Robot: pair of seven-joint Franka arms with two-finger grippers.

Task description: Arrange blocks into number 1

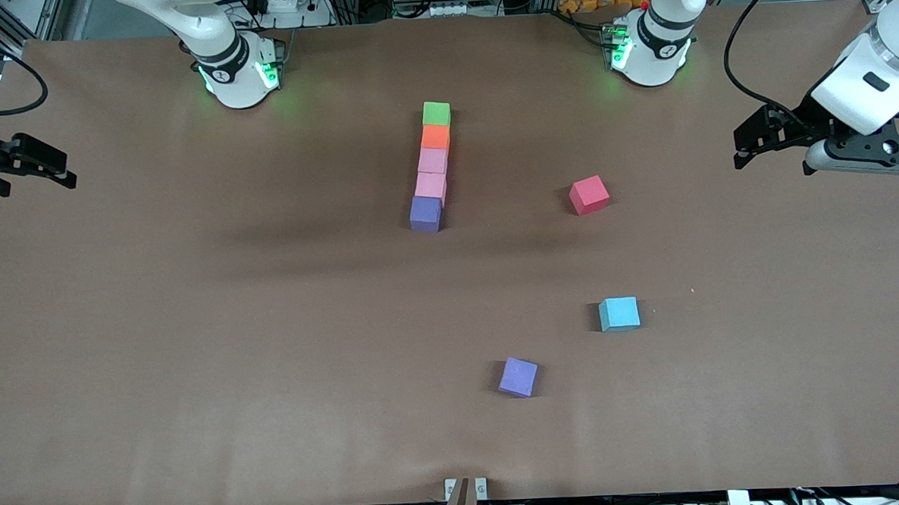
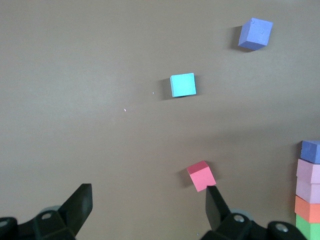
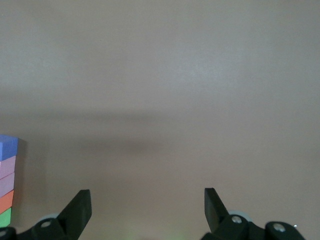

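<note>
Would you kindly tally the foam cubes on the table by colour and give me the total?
Green: 1
Orange: 1
Light pink: 2
Purple: 2
Red: 1
Cyan: 1
Total: 8 cubes

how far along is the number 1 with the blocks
Looks done: green block, orange block, two pink blocks and a purple block sit touching in one straight column. Nothing is in hand: the left claw and right claw wait open at the table's ends. Nothing visibly remains.
</note>
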